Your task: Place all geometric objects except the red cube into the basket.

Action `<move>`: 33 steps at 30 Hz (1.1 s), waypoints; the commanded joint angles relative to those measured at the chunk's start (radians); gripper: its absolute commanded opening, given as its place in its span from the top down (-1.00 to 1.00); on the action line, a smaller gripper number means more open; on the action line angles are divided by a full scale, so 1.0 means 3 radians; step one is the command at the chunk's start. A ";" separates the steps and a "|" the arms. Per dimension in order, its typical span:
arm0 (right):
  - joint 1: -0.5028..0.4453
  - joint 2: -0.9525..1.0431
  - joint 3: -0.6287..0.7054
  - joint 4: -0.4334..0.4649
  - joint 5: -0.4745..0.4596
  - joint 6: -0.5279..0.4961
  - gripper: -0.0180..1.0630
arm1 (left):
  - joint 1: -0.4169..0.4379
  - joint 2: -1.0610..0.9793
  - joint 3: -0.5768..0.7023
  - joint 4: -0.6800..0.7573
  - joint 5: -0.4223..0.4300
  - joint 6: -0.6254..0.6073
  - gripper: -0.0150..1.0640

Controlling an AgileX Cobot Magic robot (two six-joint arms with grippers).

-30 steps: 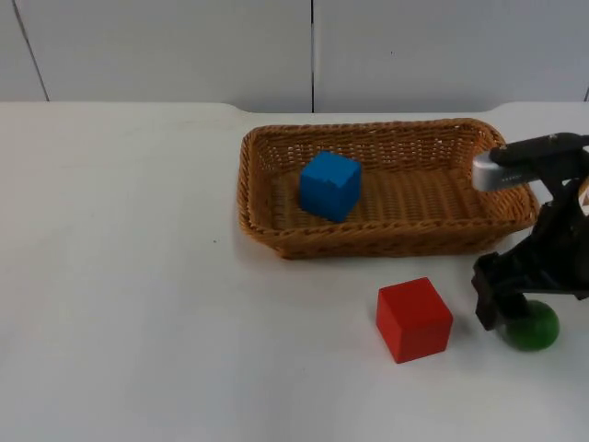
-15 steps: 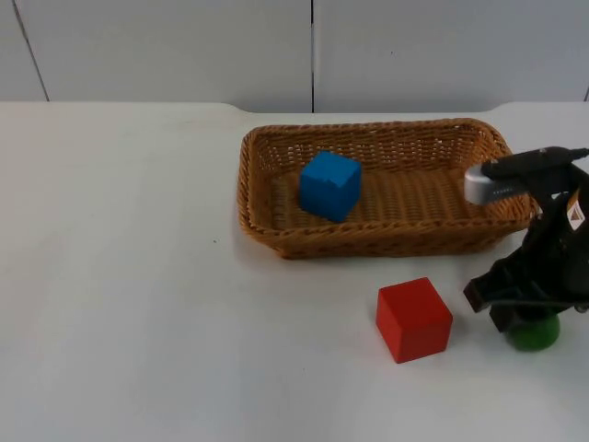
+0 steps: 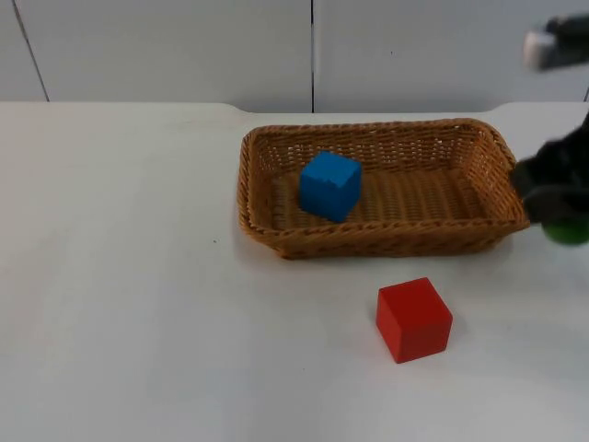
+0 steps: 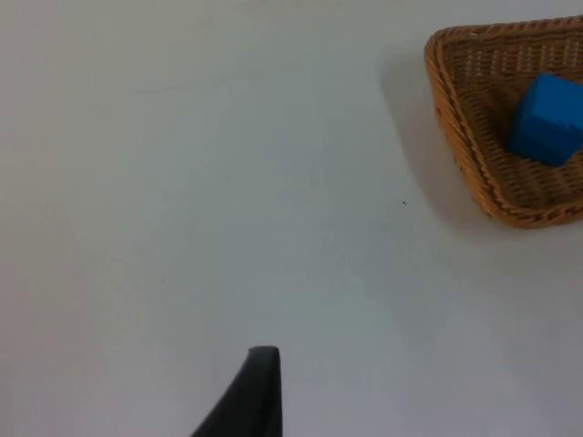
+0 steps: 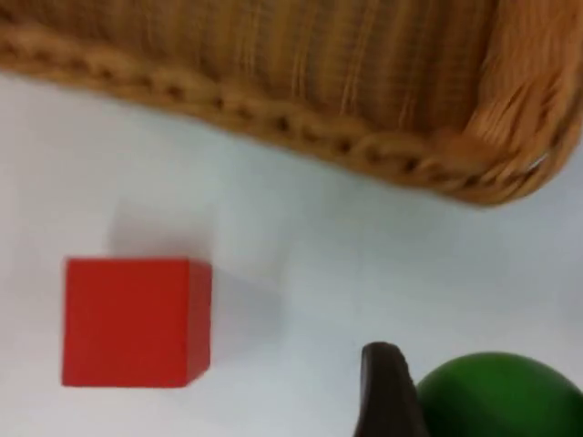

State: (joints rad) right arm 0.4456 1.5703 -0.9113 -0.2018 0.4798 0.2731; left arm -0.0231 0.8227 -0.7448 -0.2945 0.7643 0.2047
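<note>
My right gripper (image 3: 560, 204) hangs in the air just off the right end of the wicker basket (image 3: 276, 232), shut on a green ball (image 3: 568, 231). In the right wrist view the green ball (image 5: 496, 397) sits against a black fingertip (image 5: 387, 393), with the basket's rim (image 5: 273, 123) and the red cube (image 5: 135, 322) beyond. A blue cube (image 3: 329, 185) lies inside the basket at its left half. The red cube (image 3: 413, 319) rests on the table in front of the basket. The left wrist view has the blue cube (image 4: 547, 119) in the basket's corner (image 4: 474, 173) and one left fingertip (image 4: 250, 396).
The white table (image 3: 120, 304) stretches wide and bare to the left of the basket. A grey partition wall (image 3: 184, 46) closes off the back edge.
My right gripper has closed on the green ball and lifted it from the table beside the red cube, up and back to the basket's right end. The cubes and basket stayed put.
</note>
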 commanded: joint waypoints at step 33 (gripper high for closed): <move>-0.0065 0.2035 -0.2376 0.0004 0.0322 -0.0001 0.97 | 0.0014 -0.0019 0.0017 -0.0007 -0.0061 0.0024 -0.98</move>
State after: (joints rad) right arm 0.4288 2.1664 -1.6030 -0.2021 0.5869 0.2731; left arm -0.0231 0.8227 -0.7448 -0.2925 0.7521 0.2090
